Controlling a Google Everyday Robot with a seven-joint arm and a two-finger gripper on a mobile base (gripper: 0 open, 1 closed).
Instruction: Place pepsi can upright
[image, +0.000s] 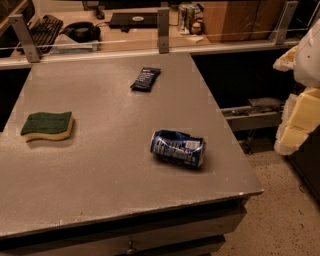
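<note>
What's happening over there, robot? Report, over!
Gripper beyond the table's right edge, clear of the can. Pepsi can lying on its side, front right of table. Nothing between them; sponge and black packet well away.

The gripper (299, 120) sits at the scene's right edge. Its lower parts are pale yellow and blocky with ragged edges; above them is a rounded white casing (311, 50).
</note>
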